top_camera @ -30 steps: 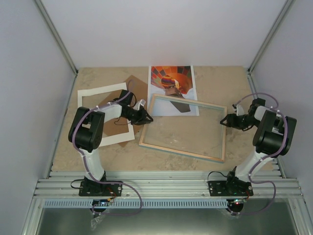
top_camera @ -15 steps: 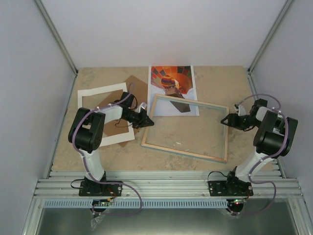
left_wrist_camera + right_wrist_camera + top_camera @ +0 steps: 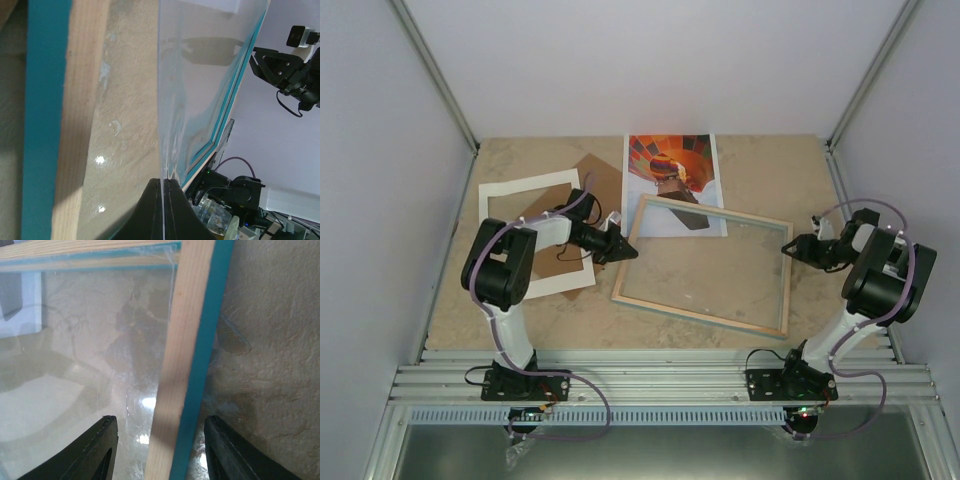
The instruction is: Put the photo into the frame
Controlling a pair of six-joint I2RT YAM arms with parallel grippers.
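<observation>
From above, the frame (image 3: 700,315) is lying flat in the middle of the table (image 3: 760,170), bare wood side up, turned a little askew. The photo (image 3: 672,180) is lying face up just beyond it, with its near edge tucked under the frame's far rim. Off to the left a white mat (image 3: 520,190) is lying on a brown backing board (image 3: 605,175). The left gripper (image 3: 625,250) is pointing at the frame's left rim, its tip right at the wood. The right gripper (image 3: 792,248) is sitting at the right rim.

The left wrist camera is looking along the pane, with the wood and turquoise rim (image 3: 80,100) running up the left side. The two dark fingers (image 3: 150,210) are pressing tight together, and I cannot make out anything caught between them. The right gripper is showing across the frame at the upper right.

In the right wrist view the fingers (image 3: 97,452) are standing apart, straddling the frame's right rim (image 3: 185,365). One is hanging over the pane with a gap to the wood, the other is just beside the turquoise edge. They are not pinching it.
</observation>
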